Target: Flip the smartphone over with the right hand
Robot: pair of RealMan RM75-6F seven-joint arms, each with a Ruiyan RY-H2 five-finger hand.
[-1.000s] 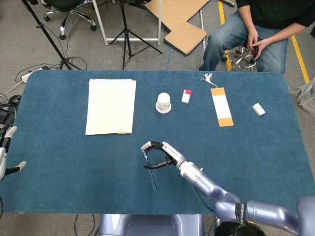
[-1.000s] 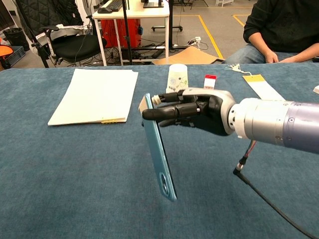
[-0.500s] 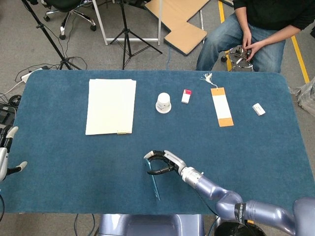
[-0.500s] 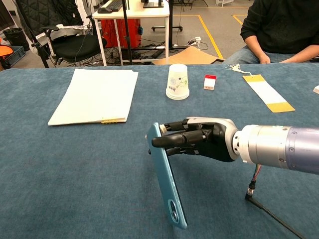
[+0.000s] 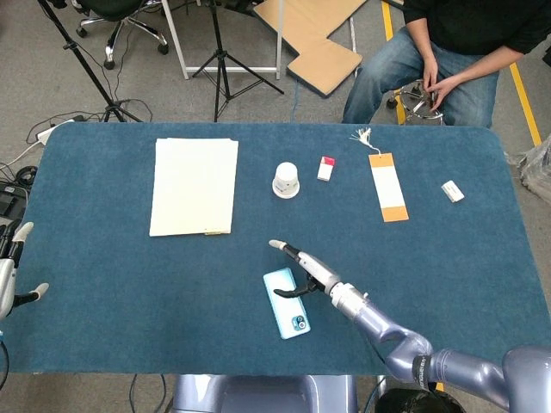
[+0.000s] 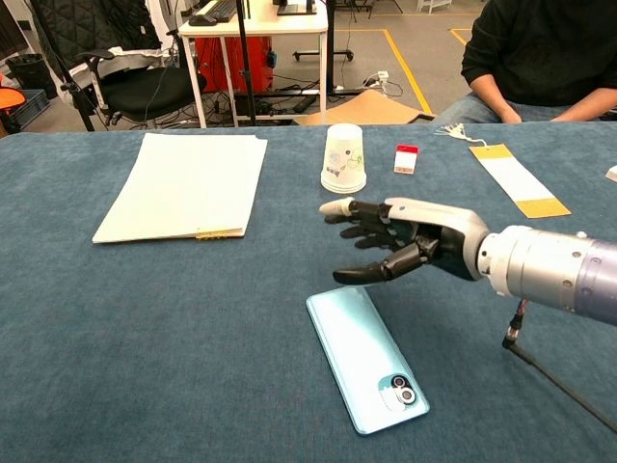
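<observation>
The smartphone [image 5: 287,303] [image 6: 366,358] lies flat on the blue table near the front edge, its light blue back and camera lens facing up. My right hand [image 5: 301,269] [image 6: 400,243] hovers just beyond its far end, fingers spread apart and holding nothing; its thumb reaches toward the phone's far edge. At the far left edge of the head view my left hand [image 5: 12,271] shows with fingers apart, holding nothing.
A stack of white paper [image 5: 195,185] lies at the back left. An upturned paper cup [image 5: 286,180], a small red-and-white box [image 5: 326,168], an orange-and-white tag [image 5: 387,186] and a small white item [image 5: 452,191] sit along the back. A person [image 5: 448,43] sits beyond the table.
The phone, held on edge by my right hand, has dropped flat with its back up. My right hand let go and spread its fingers.
</observation>
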